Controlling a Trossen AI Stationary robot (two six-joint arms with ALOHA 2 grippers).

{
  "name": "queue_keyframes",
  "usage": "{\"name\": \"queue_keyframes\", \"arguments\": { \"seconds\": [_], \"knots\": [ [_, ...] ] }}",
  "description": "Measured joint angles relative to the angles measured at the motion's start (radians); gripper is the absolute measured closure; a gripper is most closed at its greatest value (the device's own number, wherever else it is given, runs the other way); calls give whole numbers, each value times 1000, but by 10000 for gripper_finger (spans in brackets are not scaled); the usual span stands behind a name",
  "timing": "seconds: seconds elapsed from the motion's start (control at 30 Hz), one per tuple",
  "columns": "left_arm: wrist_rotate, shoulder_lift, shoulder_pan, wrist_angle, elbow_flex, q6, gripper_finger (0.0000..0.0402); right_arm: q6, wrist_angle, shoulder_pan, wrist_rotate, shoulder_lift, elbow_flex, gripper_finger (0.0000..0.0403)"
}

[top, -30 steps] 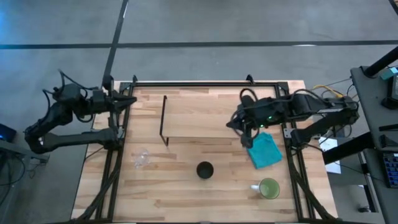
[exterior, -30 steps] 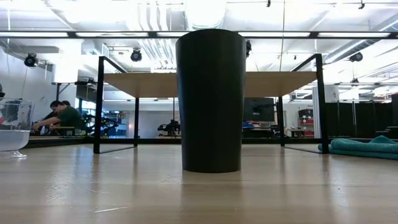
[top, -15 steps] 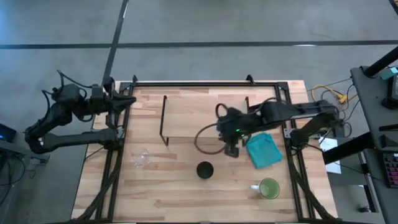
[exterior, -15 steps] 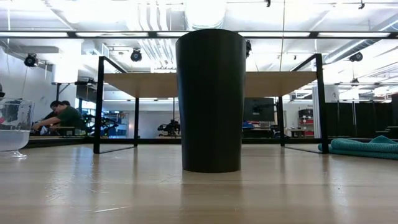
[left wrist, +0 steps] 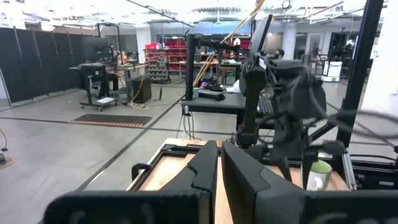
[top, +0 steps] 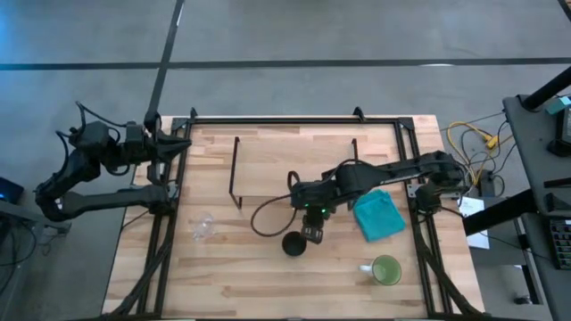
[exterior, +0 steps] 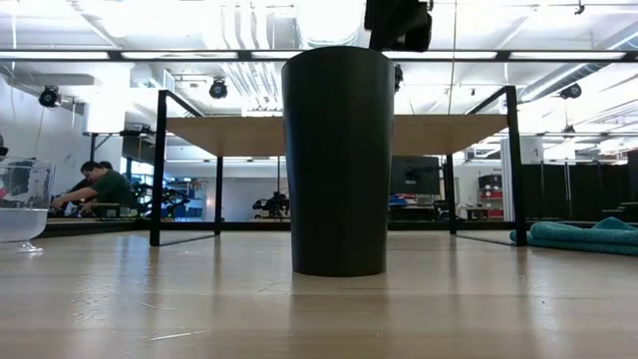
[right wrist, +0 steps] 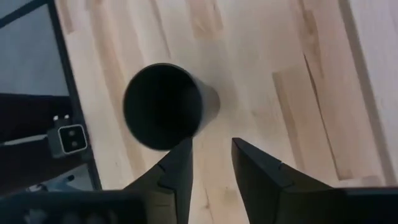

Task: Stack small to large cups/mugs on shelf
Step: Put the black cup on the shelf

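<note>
We see the right gripper above the wooden table, fingers slightly parted, beside the upright black cup; the table's edge lies just beyond the cup.

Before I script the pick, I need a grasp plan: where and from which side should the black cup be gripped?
Judging by its pose, from above: the black cup stands upright, mouth open, with no handle. One finger inside, one outside, pinching the rim wall should work. The right gripper, open, already hovers beside it, pointing down.
</note>
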Motion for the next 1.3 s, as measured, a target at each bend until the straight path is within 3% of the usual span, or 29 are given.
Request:
{"name": "queue_keyframes", "arguments": {
  "seconds": [0.43,1.3],
  "knots": [
    [1,-14,0,6,-1,0,391,174,18,7,-71,47,0,305],
    [1,-29,0,17,-4,1,391,164,44,28,-62,145,0,312]
  ]
}}
